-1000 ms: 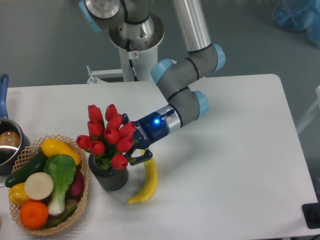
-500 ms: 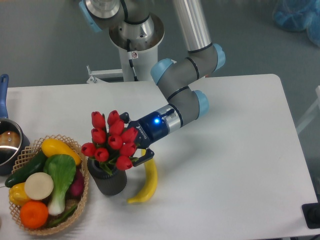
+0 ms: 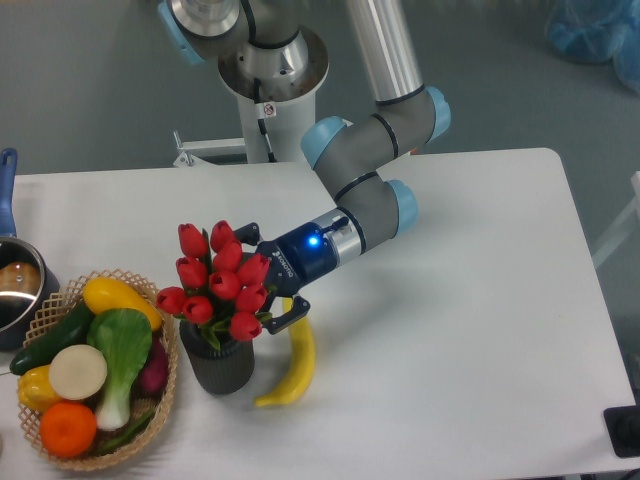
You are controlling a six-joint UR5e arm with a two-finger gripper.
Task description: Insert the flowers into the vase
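The flowers, a bunch of red tulip buds with green leaves, stand with their stems down inside the vase, a dark grey cylinder on the white table. My gripper reaches in from the right at bud height. Its two black fingers stand wide apart, one above the bunch's right side and one below it. The buds hide the gap between them, and no finger presses on the stems. The stems themselves are hidden by the buds and the vase's rim.
A yellow banana lies just right of the vase, under the lower finger. A wicker basket of vegetables and fruit touches the vase's left side. A steel pot with a blue handle sits at the left edge.
The bunch sits as deep in the vase as before. The vase has shifted slightly toward the front. The gripper has barely moved and its fingers stay spread.
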